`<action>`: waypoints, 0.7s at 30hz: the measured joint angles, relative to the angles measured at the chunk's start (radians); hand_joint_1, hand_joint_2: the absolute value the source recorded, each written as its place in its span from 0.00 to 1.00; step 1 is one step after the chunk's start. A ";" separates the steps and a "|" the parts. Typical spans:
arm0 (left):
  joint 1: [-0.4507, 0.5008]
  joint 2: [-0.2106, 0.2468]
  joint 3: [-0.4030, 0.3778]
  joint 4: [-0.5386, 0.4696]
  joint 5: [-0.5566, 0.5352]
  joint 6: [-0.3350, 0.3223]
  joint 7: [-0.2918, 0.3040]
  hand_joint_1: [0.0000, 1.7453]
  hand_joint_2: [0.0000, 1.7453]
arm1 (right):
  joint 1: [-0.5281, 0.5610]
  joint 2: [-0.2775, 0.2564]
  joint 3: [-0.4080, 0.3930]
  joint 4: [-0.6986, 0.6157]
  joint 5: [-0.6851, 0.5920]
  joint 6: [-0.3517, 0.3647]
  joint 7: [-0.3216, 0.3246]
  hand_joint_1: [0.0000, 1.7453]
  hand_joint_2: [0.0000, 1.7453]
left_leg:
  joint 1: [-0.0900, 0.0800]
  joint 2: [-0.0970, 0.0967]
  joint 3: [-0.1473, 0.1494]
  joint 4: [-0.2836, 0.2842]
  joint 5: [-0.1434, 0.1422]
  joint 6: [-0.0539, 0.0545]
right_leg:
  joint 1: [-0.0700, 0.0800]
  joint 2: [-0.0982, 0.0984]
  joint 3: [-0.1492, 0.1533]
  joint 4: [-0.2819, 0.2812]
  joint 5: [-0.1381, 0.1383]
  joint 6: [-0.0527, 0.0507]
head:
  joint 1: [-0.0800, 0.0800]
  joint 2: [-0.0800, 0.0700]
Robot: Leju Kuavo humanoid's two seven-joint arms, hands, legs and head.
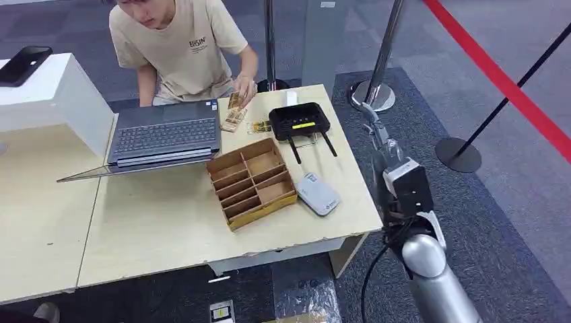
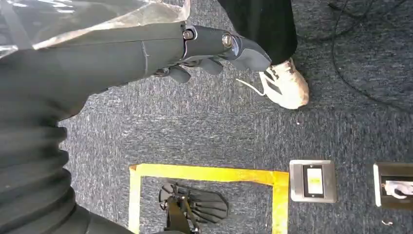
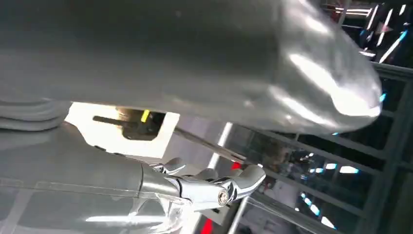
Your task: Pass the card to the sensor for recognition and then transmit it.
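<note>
Right hand [image 1: 374,128] raised past the table's [image 1: 168,229] right edge, empty, fingers loosely apart.
Cards [image 1: 235,111] lie under a person's hand [image 1: 244,87], well apart; left wrist view shows left hand [image 2: 214,53] empty, fingers extended, over carpet [image 2: 204,131].

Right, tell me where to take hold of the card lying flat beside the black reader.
Pinch the card by two opposite edges, fingers coming straight down from above. It lies flat on the table, so no face is free to get under, and the laptop and black reader flank it, crowding any sideways approach. The right hand looks nearer.
</note>
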 joint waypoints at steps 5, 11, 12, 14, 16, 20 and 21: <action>0.000 0.000 -0.002 0.000 -0.015 -0.011 -0.002 0.00 1.00 | -0.113 -0.037 -0.001 -0.003 0.232 0.039 0.074 0.00 0.00 | 0.000 0.002 -0.001 0.000 0.000 0.000 | 0.000 0.001 -0.001 0.001 0.000 0.000 | 0.000 0.000; -0.015 -0.001 -0.019 0.000 -0.038 -0.023 0.006 0.00 1.00 | -0.365 -0.094 0.002 0.103 0.388 0.114 0.086 0.00 0.00 | 0.000 0.000 -0.001 0.000 0.001 0.000 | -0.001 0.000 -0.001 0.000 0.001 0.000 | 0.000 0.000; -0.016 -0.001 -0.021 0.000 -0.039 -0.023 0.006 0.00 1.00 | -0.386 -0.099 0.002 0.118 0.390 0.115 0.085 0.00 0.00 | 0.000 0.000 -0.001 0.000 0.001 0.000 | -0.001 0.000 -0.001 0.001 0.001 0.000 | 0.000 0.000; -0.019 -0.002 -0.025 0.000 -0.040 -0.024 0.006 0.00 1.00 | -0.413 -0.107 0.002 0.143 0.396 0.114 0.077 0.00 0.00 | 0.000 0.000 -0.001 0.000 0.001 0.000 | -0.001 0.000 -0.001 0.001 0.001 0.000 | 0.000 0.000; -0.021 -0.003 -0.026 0.000 -0.040 -0.024 0.006 0.00 1.00 | -0.426 -0.113 0.003 0.164 0.398 0.113 0.075 0.00 0.00 | 0.000 0.000 -0.002 0.000 0.001 0.000 | 0.000 0.000 -0.001 0.001 0.001 0.000 | 0.000 0.000; -0.023 -0.003 -0.035 0.000 -0.054 -0.034 0.013 0.00 1.00 | -0.459 -0.124 0.009 0.207 0.495 0.096 0.079 0.00 0.00 | 0.000 0.000 -0.005 0.000 0.001 0.000 | -0.001 0.000 -0.004 0.001 0.001 0.000 | 0.000 0.000; -0.026 -0.004 -0.039 0.000 -0.062 -0.037 0.021 0.00 1.00 | -0.487 -0.129 0.017 0.239 0.588 0.076 0.066 0.00 1.00 | 0.000 0.000 -0.007 0.000 0.001 0.000 | -0.001 0.000 -0.006 0.002 0.001 0.000 | 0.000 0.000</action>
